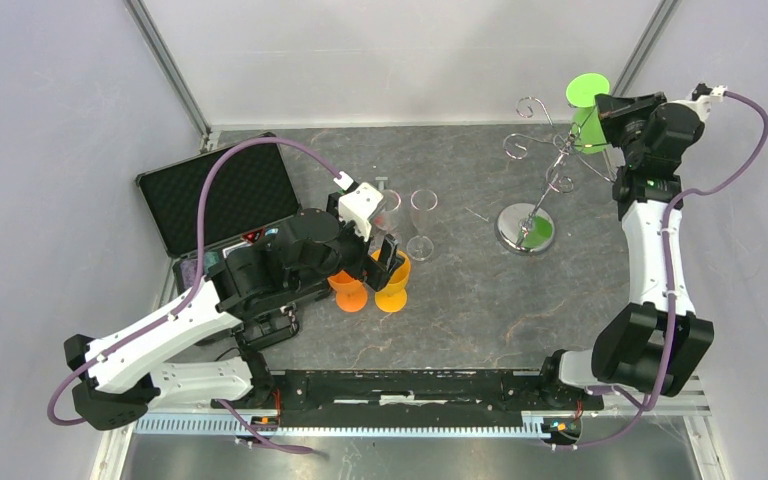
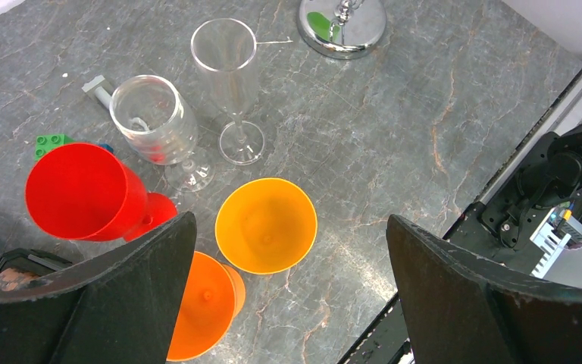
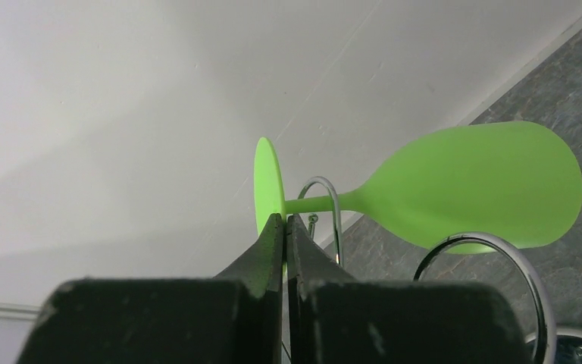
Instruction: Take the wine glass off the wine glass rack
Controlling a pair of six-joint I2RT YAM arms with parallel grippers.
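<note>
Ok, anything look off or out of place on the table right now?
Nothing spilled or broken. A stray green brick lies by the red glass. The right claw pinches the green glass only by its foot's rim, a thin grip.

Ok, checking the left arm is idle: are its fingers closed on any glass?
No, the left fingers stand wide apart above the yellow-orange plastic goblet, gripping nothing.
</note>
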